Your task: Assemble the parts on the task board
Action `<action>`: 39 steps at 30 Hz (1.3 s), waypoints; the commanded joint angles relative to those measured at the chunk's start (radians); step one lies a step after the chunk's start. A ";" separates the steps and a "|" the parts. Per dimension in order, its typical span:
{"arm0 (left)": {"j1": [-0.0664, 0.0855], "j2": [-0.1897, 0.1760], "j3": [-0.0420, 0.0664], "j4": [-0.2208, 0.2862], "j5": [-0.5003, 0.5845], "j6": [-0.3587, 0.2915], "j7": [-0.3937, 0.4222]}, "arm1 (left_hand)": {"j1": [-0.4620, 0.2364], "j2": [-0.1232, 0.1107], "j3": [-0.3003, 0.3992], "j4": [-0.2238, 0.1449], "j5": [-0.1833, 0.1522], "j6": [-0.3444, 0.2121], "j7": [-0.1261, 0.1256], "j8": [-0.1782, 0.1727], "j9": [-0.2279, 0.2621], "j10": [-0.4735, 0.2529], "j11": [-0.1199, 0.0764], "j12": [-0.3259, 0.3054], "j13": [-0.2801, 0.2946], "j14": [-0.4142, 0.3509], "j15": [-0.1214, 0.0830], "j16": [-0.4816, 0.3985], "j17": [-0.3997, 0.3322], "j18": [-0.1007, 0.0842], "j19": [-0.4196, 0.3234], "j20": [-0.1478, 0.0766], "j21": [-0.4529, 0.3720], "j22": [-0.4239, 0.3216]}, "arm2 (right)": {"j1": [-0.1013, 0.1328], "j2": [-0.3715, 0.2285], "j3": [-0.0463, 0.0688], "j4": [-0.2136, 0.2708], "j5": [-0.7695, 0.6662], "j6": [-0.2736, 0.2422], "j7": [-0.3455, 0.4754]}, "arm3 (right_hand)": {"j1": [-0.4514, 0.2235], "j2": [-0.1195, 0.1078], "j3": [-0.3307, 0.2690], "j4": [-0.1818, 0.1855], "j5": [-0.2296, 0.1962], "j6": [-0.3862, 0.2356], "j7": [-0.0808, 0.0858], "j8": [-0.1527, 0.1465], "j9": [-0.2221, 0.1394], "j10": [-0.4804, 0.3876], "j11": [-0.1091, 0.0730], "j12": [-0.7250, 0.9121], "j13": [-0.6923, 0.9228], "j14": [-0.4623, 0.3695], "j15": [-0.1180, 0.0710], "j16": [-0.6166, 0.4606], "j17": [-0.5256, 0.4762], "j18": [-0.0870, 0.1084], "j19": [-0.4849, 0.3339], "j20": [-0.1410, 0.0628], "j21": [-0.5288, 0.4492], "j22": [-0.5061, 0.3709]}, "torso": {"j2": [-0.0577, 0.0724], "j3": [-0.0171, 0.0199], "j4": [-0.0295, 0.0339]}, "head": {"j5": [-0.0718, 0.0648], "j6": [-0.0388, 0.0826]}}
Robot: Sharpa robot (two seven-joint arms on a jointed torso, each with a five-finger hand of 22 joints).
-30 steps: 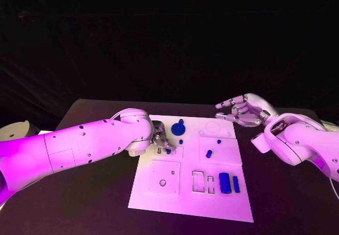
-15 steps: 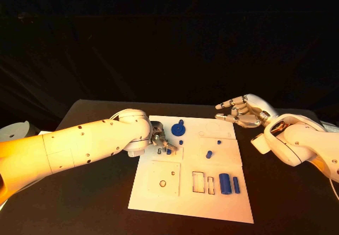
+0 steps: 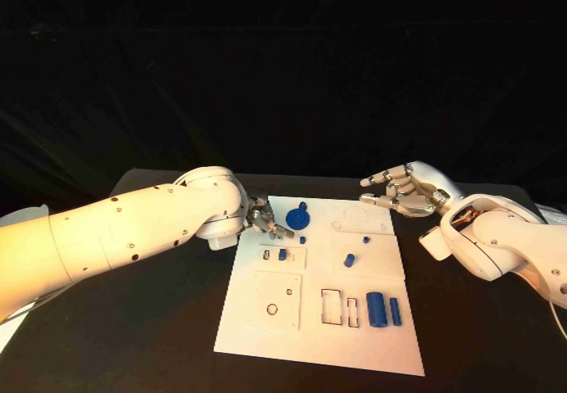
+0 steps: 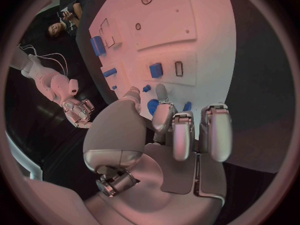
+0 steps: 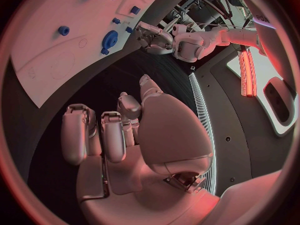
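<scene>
Left hand (image 3: 266, 223) lifted off small blue part (image 3: 283, 254), fingers empty, apart, just above it

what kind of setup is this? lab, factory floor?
Most likely a robotics lab or test cell, not a production line. A white task board with small blue parts lies on a black table, a dark curtain hangs behind it, and cables and equipment show in the room in the right wrist view.

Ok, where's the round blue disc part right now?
Head view: the round blue disc sits at the task board's far left end, just right of the left hand.
</scene>
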 commanded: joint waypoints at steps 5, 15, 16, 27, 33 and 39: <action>0.063 0.013 0.006 -0.078 0.050 0.136 -0.022 | 0.042 -0.008 -0.039 0.003 0.000 -0.034 0.021 -0.033 -0.030 -0.026 0.019 -0.025 -0.029 0.105 0.019 0.003 0.263 0.017 0.006 0.021 -0.014 0.064 | -0.003 0.007 0.000 -0.007 -0.005 0.012 0.005 | 0.000 0.004 -0.007 -0.001 0.006 0.003 -0.002 0.004 0.001 -0.007 0.000 -0.003 -0.001 0.078 0.000 -0.003 0.168 0.015 -0.006 0.003 -0.004 0.000 | 0.000 0.0010 0.0013 | -0.003 0.007; 0.078 0.080 -0.016 -0.209 0.004 0.159 -0.005 | 0.051 0.016 -0.047 0.003 0.000 -0.021 0.021 -0.039 -0.045 -0.016 0.020 -0.009 -0.016 0.105 0.021 0.003 0.263 0.014 0.015 0.025 -0.005 0.079 | -0.006 0.015 -0.001 -0.010 -0.004 0.013 0.005 | 0.001 0.005 -0.007 -0.001 0.008 0.003 -0.002 0.004 0.001 -0.007 0.000 -0.004 -0.002 0.078 0.000 -0.003 0.168 0.015 -0.006 0.003 -0.004 -0.001 | 0.001 -0.0014 0.0008 | 0.000 0.009; 0.078 0.086 -0.018 -0.221 -0.004 0.159 -0.002 | 0.051 0.016 -0.047 0.003 0.000 -0.021 0.021 -0.039 -0.045 -0.016 0.020 -0.009 -0.016 0.105 0.021 0.003 0.263 0.014 0.015 0.025 -0.005 0.079 | -0.006 0.015 -0.001 -0.010 -0.004 0.013 0.005 | 0.001 0.005 -0.007 -0.001 0.008 0.003 -0.002 0.004 0.001 -0.007 0.000 -0.004 -0.002 0.078 0.000 -0.003 0.168 0.015 -0.006 0.003 -0.004 -0.001 | 0.001 -0.0016 0.0008 | 0.000 0.009; 0.073 0.155 -0.035 -0.348 -0.049 0.176 0.033 | 0.057 0.038 -0.054 0.003 -0.001 0.002 0.015 -0.035 -0.054 -0.009 0.016 0.000 -0.010 0.105 0.019 0.003 0.263 0.012 0.019 0.024 0.000 0.087 | -0.009 0.019 -0.001 -0.013 -0.004 0.014 0.007 | 0.001 0.005 -0.007 -0.001 0.008 0.003 -0.002 0.004 0.001 -0.007 0.000 -0.004 -0.002 0.078 0.000 -0.003 0.168 0.015 -0.006 0.003 -0.004 -0.001 | 0.002 -0.0010 0.0013 | 0.004 0.004; 0.068 0.181 -0.038 -0.387 -0.054 0.191 0.049 | 0.053 0.049 -0.059 0.004 -0.001 0.010 0.013 -0.033 -0.057 -0.004 0.014 0.008 -0.003 0.105 0.017 0.003 0.263 0.010 0.024 0.023 0.005 0.096 | -0.009 0.023 -0.001 -0.014 -0.004 0.015 0.007 | 0.002 0.007 -0.007 -0.002 0.010 0.003 -0.002 0.004 0.001 -0.007 0.000 -0.003 -0.002 0.078 0.000 -0.003 0.169 0.015 -0.005 0.003 -0.004 0.000 | 0.001 -0.0008 -0.0006 | 0.008 0.001; 0.064 0.192 -0.040 -0.402 -0.050 0.207 0.053 | 0.054 0.063 -0.061 0.003 -0.001 0.018 0.010 -0.030 -0.059 0.001 0.011 0.013 0.001 0.105 0.015 0.003 0.263 0.009 0.027 0.021 0.010 0.103 | -0.009 0.024 -0.001 -0.014 -0.004 0.015 0.008 | 0.002 0.007 -0.007 -0.002 0.010 0.003 -0.002 0.004 0.001 -0.007 0.000 -0.003 -0.002 0.078 0.000 -0.003 0.169 0.015 -0.005 0.003 -0.004 0.000 | 0.000 0.0003 0.0003 | 0.009 -0.001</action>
